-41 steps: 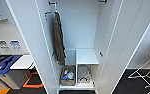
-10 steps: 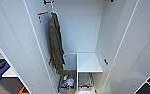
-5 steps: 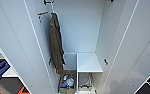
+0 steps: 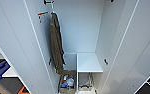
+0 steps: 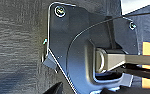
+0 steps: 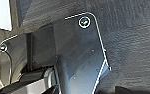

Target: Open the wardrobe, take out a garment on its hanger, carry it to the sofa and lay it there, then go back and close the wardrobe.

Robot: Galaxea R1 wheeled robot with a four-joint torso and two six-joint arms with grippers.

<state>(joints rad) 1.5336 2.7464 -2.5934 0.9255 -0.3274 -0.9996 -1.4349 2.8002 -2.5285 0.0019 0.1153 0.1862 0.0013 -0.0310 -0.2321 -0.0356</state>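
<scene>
The wardrobe (image 4: 86, 32) stands open, both white doors swung wide across the frame. A long olive-brown garment (image 4: 56, 47) hangs left of centre, above a box of clutter (image 4: 66, 82); a white shelf (image 4: 89, 62) sits lower right. Dark carpet (image 5: 16, 50) lies beneath. Whether either arm's fingers are open or closed cannot be told.

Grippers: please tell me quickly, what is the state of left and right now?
Left gripper: cannot be told; fingers are not discernible.
Right gripper: cannot be told, for the same reason.
</scene>
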